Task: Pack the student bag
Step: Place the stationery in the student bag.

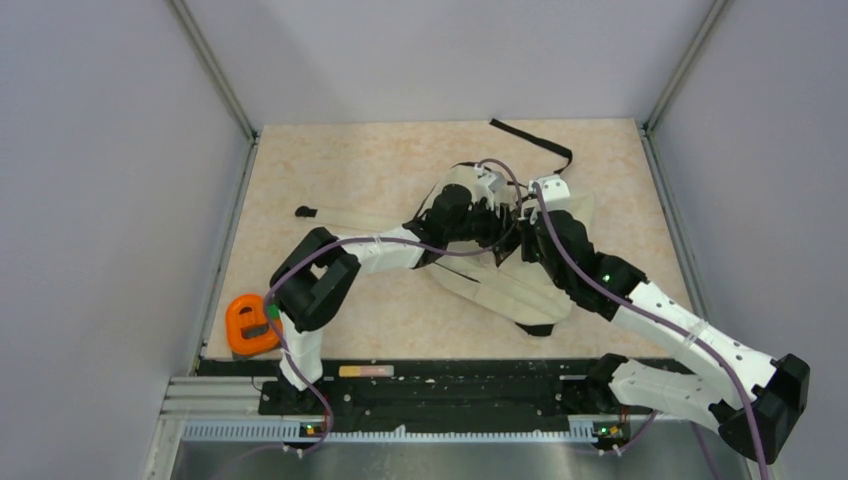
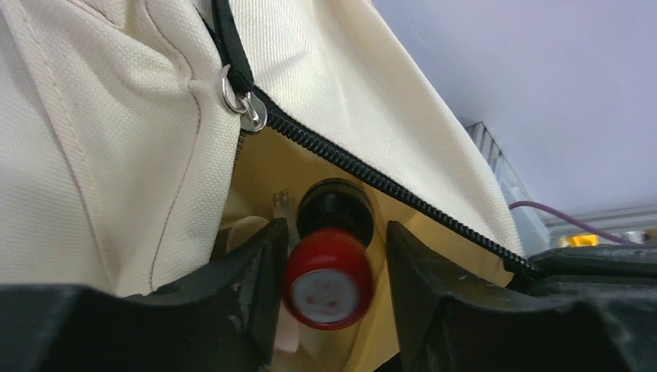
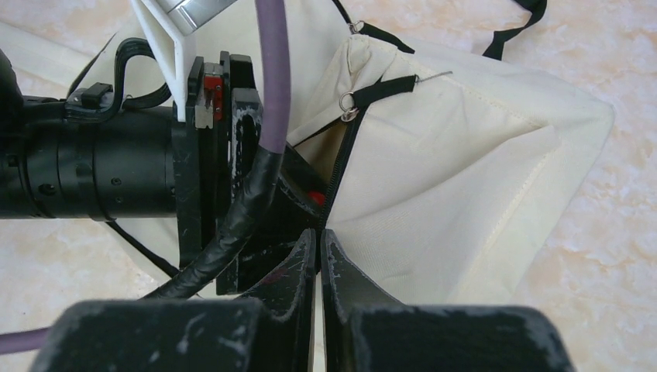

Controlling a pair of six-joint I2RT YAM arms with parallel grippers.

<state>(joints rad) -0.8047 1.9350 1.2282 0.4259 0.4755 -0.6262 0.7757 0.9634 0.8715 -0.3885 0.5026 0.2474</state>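
The bag [image 1: 500, 285] lies slumped mid-surface [image 1: 350, 170], with both your arms reaching into it. Your left pincer [image 2: 335, 229] sits at the open zip [image 2: 349, 159], fingers half apart around a red-capped black cylinder [image 2: 327, 287]. The cap touches one finger, but you cannot tell whether it is gripped. Your right pincer [image 3: 319, 236] is closed tight, pinching the bag's edge where the zip runs down between its tips. An orange object [image 1: 250, 325] sits by the near left edge, well apart.

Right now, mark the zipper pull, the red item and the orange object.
zipper pull [image 2: 246, 105]: left wrist view, metal ring.
red item [image 2: 328, 288]: left wrist view, pale end face.
orange object [image 1: 247, 325]: top view, body.
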